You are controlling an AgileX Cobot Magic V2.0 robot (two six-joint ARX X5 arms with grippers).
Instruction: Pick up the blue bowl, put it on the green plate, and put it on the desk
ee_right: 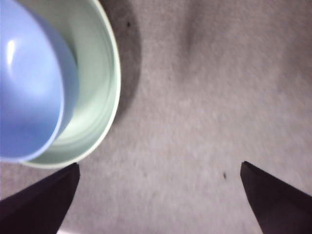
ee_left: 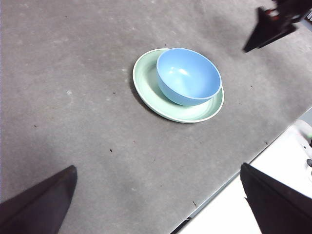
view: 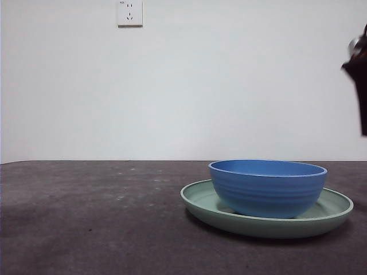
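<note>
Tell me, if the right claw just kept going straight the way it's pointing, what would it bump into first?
Probably bare desk. The right gripper, jaws open, points down beside the green plate holding the blue bowl; depth is unclear.

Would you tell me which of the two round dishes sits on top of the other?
The blue bowl does; it rests inside the wider, shallower green plate.

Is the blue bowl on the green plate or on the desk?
On the plate: the blue bowl sits upright and empty inside the green plate, off-centre toward one rim. Neither gripper touches it.
</note>
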